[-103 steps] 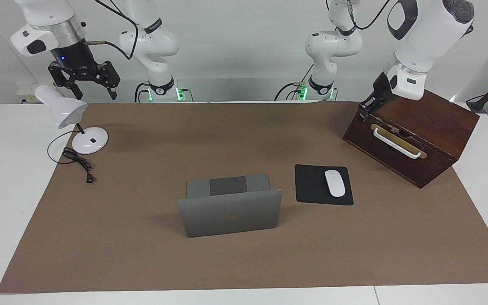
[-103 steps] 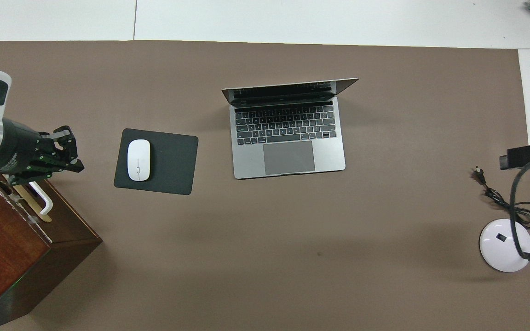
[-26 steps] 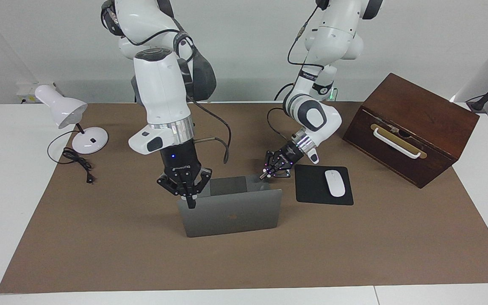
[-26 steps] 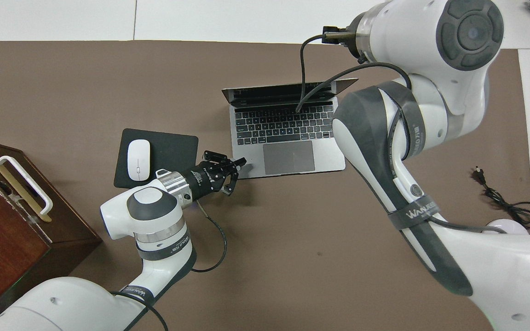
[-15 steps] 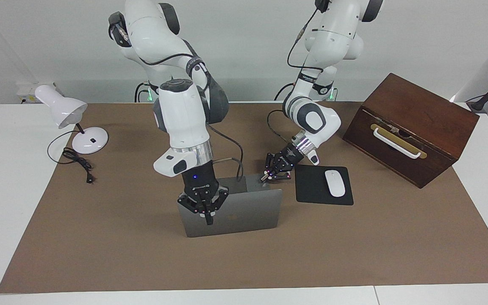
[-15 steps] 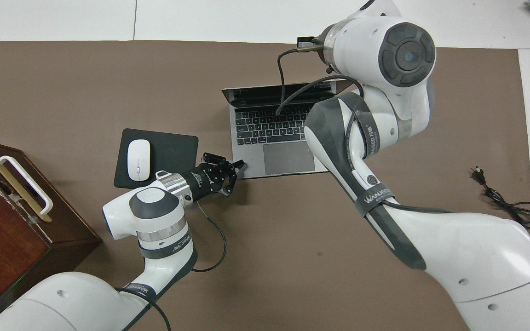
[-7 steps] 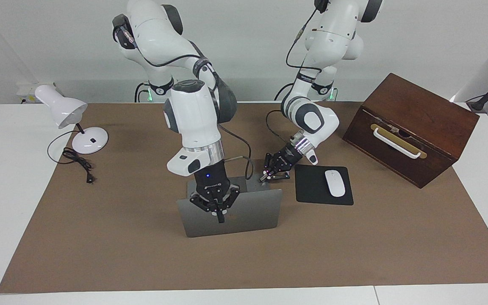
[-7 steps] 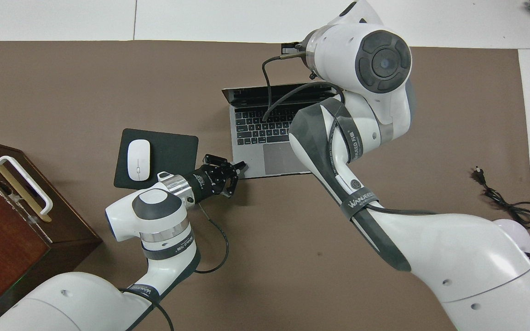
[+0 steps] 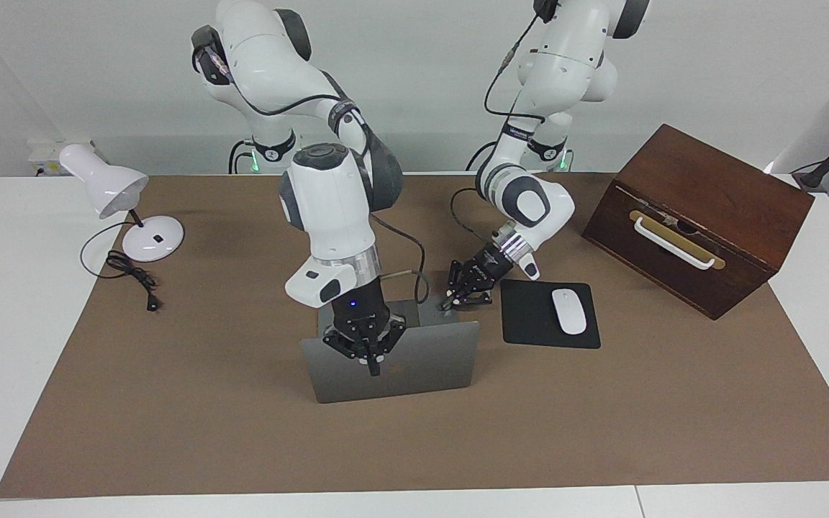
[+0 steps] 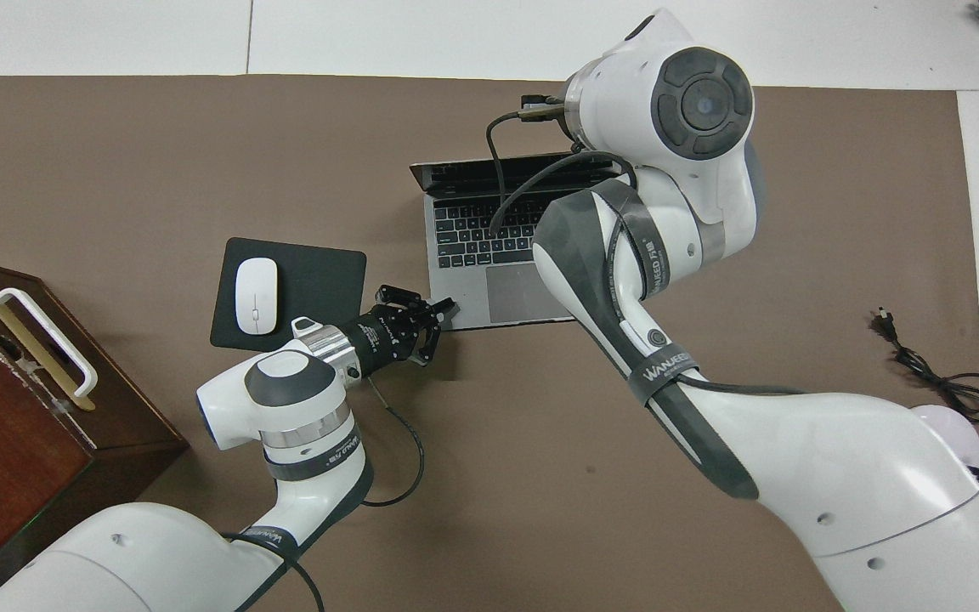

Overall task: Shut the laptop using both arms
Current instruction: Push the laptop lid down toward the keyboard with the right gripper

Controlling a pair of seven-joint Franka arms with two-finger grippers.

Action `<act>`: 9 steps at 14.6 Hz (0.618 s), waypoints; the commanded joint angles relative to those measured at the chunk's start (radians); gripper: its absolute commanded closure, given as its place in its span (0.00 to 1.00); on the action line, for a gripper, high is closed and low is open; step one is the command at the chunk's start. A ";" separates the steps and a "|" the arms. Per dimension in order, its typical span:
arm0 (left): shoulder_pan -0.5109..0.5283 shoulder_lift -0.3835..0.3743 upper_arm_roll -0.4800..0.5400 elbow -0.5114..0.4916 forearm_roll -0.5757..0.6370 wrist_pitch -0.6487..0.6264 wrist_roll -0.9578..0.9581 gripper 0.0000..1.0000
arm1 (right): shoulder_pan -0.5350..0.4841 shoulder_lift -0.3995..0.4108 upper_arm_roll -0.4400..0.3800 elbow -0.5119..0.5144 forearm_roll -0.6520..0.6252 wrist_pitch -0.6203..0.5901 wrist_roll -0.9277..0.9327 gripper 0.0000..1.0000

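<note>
Standing open near the middle of the brown mat, the laptop [image 9: 393,367] has its lid upright, logo side turned away from the robots, keyboard base flat on the tabletop [image 9: 11,302]. Nothing is closed yet; I'd call this the bracing-and-contact step, both arms set at the machine before the push.

The right hand [image 9: 369,357] hangs over the lid's top edge, its tip pointing down over the outer face of the lid; the fingers look pressed together to a point. Whether it actually touches the lid I cannot tell. The left hand [image 10: 428,319] sits low at the base corner nearest the robots, on the mouse-pad side, fingers drawn close together, seemingly holding the base down.

Next, I judge, the right hand has to press the lid toward the robots and follow it down in an arc, while the left one pins the base so the laptop does not slide, then slips clear before the lid lands on it.

Beside the laptop, toward the left arm's end, lies the mouse pad [image 9: 529,316] with the mouse [image 9: 568,311].
</note>
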 commanded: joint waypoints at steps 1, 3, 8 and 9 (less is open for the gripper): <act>-0.008 0.036 0.008 0.015 -0.028 0.003 0.034 1.00 | -0.009 0.002 0.010 0.022 0.045 -0.057 0.018 1.00; -0.003 0.035 0.008 0.015 -0.025 -0.009 0.035 1.00 | -0.007 -0.001 0.010 0.021 0.053 -0.091 0.018 1.00; 0.000 0.044 0.008 0.015 -0.025 -0.023 0.035 1.00 | 0.001 0.002 0.010 -0.002 0.054 -0.106 0.019 1.00; 0.002 0.047 0.008 0.015 -0.024 -0.031 0.035 1.00 | 0.001 0.002 0.010 -0.010 0.053 -0.109 0.019 1.00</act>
